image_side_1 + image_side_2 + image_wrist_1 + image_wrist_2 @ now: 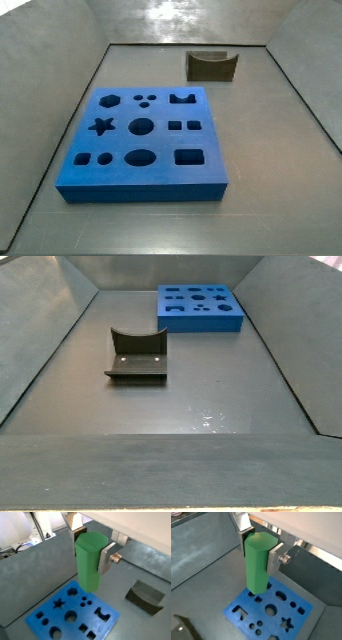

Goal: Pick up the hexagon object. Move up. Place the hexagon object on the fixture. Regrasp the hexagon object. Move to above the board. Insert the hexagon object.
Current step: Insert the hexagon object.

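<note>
— While clamped on the hexagon object [89, 561], hung high above the board [72, 614]; gripper [93, 559] absent from both side views.
— Peg's long axis?
— Pointed straight down from the fingers [276, 557], lower end over the board's [271, 609] edge.
— And the fixture [145, 595]?
— Stood empty, off to one side below.

Bright green hexagon object [89, 562] in silver gripper [93, 559], blue board [144, 135], seemingly olive-brown fixture [211, 66]
</note>
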